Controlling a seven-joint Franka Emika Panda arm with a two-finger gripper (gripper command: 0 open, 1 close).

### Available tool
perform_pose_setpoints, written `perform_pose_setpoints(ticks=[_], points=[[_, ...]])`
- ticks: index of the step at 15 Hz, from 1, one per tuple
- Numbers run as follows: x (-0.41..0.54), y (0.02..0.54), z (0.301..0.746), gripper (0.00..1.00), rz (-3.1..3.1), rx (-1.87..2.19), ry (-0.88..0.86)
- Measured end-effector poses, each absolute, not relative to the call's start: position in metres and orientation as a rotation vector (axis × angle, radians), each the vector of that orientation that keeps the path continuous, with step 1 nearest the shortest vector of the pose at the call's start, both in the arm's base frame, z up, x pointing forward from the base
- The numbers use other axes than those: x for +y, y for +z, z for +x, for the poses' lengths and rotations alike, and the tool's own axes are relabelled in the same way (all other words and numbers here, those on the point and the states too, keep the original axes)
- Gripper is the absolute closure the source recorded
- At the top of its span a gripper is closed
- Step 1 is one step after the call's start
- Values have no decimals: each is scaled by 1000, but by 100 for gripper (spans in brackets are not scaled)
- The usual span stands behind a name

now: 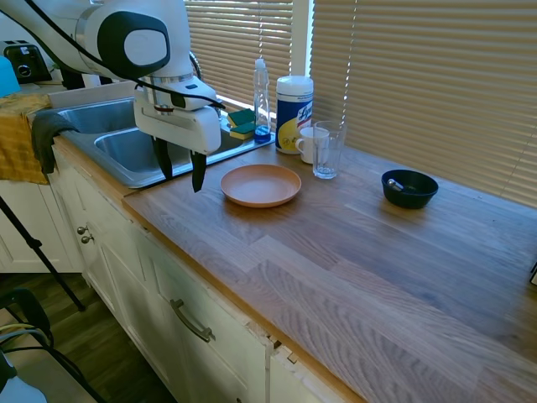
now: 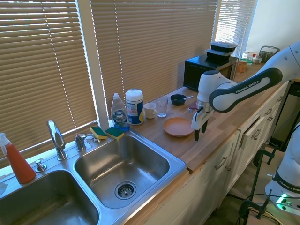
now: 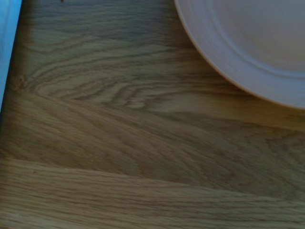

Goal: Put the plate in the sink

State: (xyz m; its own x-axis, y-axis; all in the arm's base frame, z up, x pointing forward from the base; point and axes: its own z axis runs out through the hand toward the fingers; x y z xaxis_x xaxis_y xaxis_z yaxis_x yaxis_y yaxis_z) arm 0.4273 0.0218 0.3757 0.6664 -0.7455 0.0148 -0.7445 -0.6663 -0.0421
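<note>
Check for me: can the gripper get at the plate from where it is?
Probably yes. The gripper hangs open just beside the plate, on the sink side, with only bare counter between them; the glass and mug stand behind.

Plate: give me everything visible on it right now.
The plate is round, shallow and salmon-orange, with a low raised rim and a matte look, possibly plastic or ceramic. It is empty and lies flat, right side up, on the wooden countertop, between the sink and the drinking glass. Nothing but the counter touches it. The gripper hangs open beside it on the sink side, fingers pointing down, clear of the rim. The wrist view shows only part of its rim and inner floor.
</note>
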Motion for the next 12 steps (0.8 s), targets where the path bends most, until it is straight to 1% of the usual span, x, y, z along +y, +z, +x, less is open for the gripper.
perform_pose_setpoints(ticks=[5, 9, 12], points=[[11, 384, 435, 0, -2808, 1305, -67], [-45, 394, 458, 0, -2709, 1441, -77], [-93, 385, 476, 0, -2626, 1528, -44]])
